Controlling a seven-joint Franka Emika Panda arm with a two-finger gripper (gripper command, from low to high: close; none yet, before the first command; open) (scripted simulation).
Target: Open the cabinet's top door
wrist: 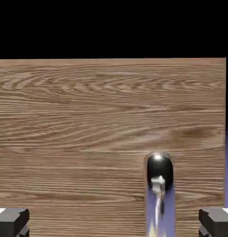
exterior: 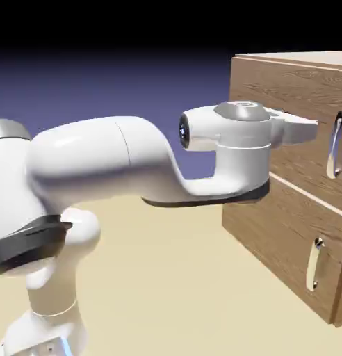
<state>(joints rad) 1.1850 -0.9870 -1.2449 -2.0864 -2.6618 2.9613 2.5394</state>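
The brown wood-grain cabinet (exterior: 306, 59) stands at the exterior view's right. Its top door (exterior: 292, 90) is flush and carries a long curved silver handle (exterior: 334, 146) near its right edge. My gripper (exterior: 311, 128) reaches toward that door at the height of the handle's upper end and stops a little short of it. In the hand view the top door (wrist: 88, 115) fills most of the picture. The handle (wrist: 158, 185) runs down from its rounded upper end, right of the middle. My gripper (wrist: 114, 224) is open, with the grey fingertips (wrist: 11, 222) wide apart and nothing touching them.
Below the top door sits the lower panel (exterior: 271, 236) with its own shorter silver handle (exterior: 314, 264). The tan table (exterior: 167, 278) spreads under the arm. The white arm's elbow (exterior: 97, 160) stretches across the picture's left half.
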